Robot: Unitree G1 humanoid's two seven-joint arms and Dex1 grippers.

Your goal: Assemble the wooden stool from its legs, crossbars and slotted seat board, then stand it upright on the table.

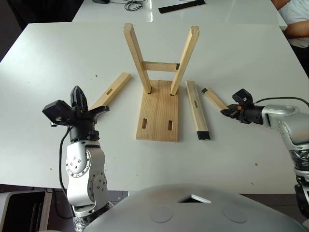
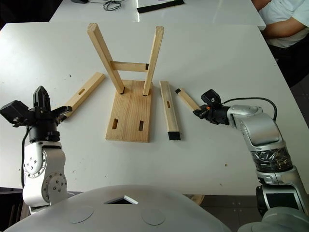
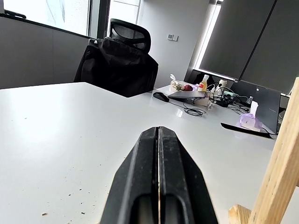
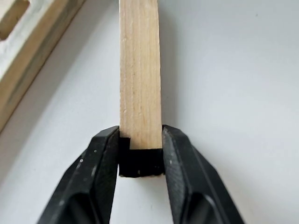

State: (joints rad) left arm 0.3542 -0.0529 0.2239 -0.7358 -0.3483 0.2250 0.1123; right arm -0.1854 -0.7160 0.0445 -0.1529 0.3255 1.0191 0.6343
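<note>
Bright and even from overhead across the white worktop [image 1: 48, 58], with a pale streak of glare at its far edge and only short, soft-edged shadows beside the seat board [image 1: 157, 118] and under the standing legs [image 1: 137, 55]. From the left wrist, daylight through far windows [image 3: 46, 14], a washed-out pale surface and a soft, out-of-focus left pincer [image 3: 158, 135] close to the lens, the room behind sharper. From the right wrist, crisp wood grain on the crossbar [image 4: 140, 70] clamped in the right pincer [image 4: 140, 136], with faint grey shadow alongside.
</note>
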